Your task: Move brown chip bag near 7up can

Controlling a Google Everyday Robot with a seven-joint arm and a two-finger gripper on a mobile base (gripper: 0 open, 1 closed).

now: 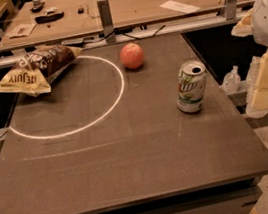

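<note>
Brown chip bag and 7up can lie well apart on a grey table, with the gripper off to one side.

The 7up can (pixel 191 87) stands upright on the right part of the grey table (pixel 134 170). To the can's right, past the table edge, the gripper (pixel 267 85) hangs at the picture's border, touching nothing; it is wide open. Left of the can, a white circle (pixel 122 83) is drawn on the tabletop. Behind the can and a little left, an apple (pixel 132 56) sits just outside that circle. Farthest from the can, at the far left corner, the brown chip bag (pixel 34 69) lies on its side over the circle's line, cream-yellow end leftward.
</note>
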